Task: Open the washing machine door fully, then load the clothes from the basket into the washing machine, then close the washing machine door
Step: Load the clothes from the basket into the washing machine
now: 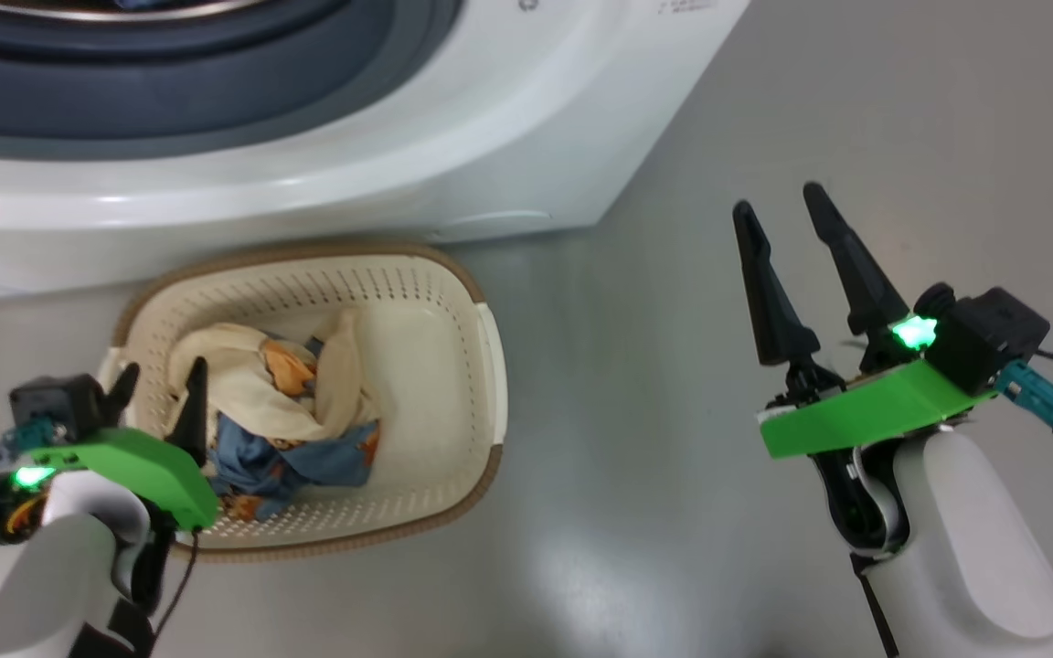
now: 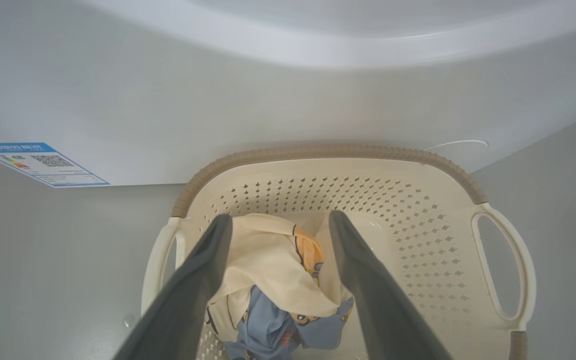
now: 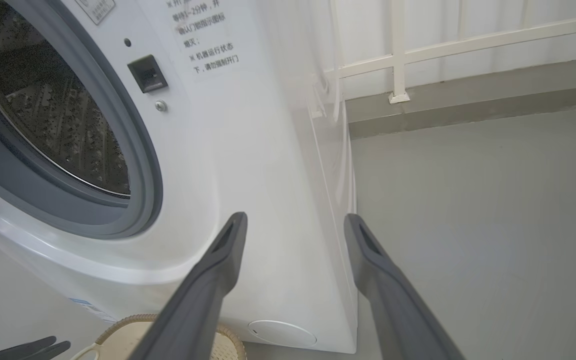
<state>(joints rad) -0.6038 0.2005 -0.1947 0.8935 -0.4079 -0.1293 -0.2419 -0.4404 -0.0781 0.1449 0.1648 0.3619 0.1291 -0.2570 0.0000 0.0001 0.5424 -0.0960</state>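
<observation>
Over the left end of the basket (image 1: 440, 366), at about 8 o'clock in the head view, the left gripper (image 1: 164, 370) hangs with its two dark fingers spread apart and pointing toward 12 o'clock, gripping nothing. The clothes (image 1: 289, 411) lie directly under and toward 3 o'clock of those fingertips, a crumpled heap of cream cloth over light blue fabric with orange patches, bunched in the basket's left half. In the left wrist view the cream cloth shows in the gap between the two fingers, with the blue fabric lower down toward 6 o'clock; whether a fingertip touches the cloth I cannot tell. The right half of the basket shows its bare perforated bottom. At 12 o'clock of the basket stands the washing machine (image 1: 490, 119), its white front just beside the brown woven rim, with a blue label (image 2: 38, 162) at 9 o'clock in the left wrist view. At 3 o'clock in the head view, well apart from the basket, the right gripper (image 1: 778, 199) has its fingers wide apart and holds nothing, aimed toward 11 o'clock above the grey floor (image 1: 654, 393). In its wrist view the steel drum (image 3: 53, 100) lies uncovered at 10 o'clock, ringed by the grey-blue gasket (image 3: 140, 155).
</observation>
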